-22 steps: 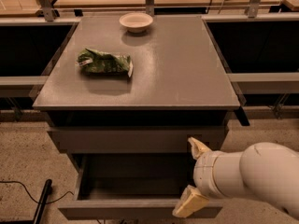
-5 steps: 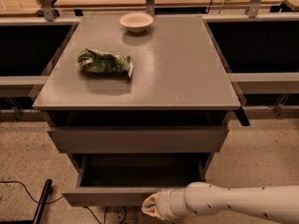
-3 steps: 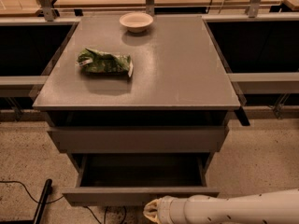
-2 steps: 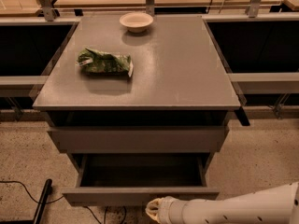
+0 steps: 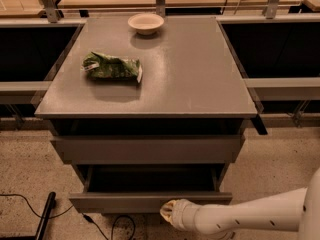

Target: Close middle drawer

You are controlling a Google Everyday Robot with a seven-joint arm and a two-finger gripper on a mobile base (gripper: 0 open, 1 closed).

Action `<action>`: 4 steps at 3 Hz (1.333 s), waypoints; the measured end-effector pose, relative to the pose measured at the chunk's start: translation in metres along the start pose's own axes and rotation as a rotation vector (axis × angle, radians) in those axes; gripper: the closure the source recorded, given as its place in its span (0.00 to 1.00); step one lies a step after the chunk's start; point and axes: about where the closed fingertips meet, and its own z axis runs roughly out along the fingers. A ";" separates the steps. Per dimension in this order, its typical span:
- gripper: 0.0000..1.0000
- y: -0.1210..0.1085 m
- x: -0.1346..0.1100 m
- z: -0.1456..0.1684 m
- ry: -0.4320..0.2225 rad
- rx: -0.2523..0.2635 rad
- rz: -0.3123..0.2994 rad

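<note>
Grey middle drawer open at bottom centre, front running left-right. Hand seemingly touching its lower edge, right of middle; fingers together. Push up-frame, probably.

A small round cream bowl stands at the upper centre of the frame, near the back edge of the flat grey surface. A crumpled green snack bag lies left of centre, well apart from the bowl. Speckled beige floor fills the lower frame, where a black bar lies lower left. The end effector is at bottom centre.
</note>
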 end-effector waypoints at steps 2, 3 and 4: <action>1.00 -0.048 0.001 0.008 -0.025 0.058 -0.013; 1.00 -0.070 -0.004 0.015 -0.059 0.083 -0.039; 1.00 -0.085 -0.010 0.018 -0.095 0.097 -0.068</action>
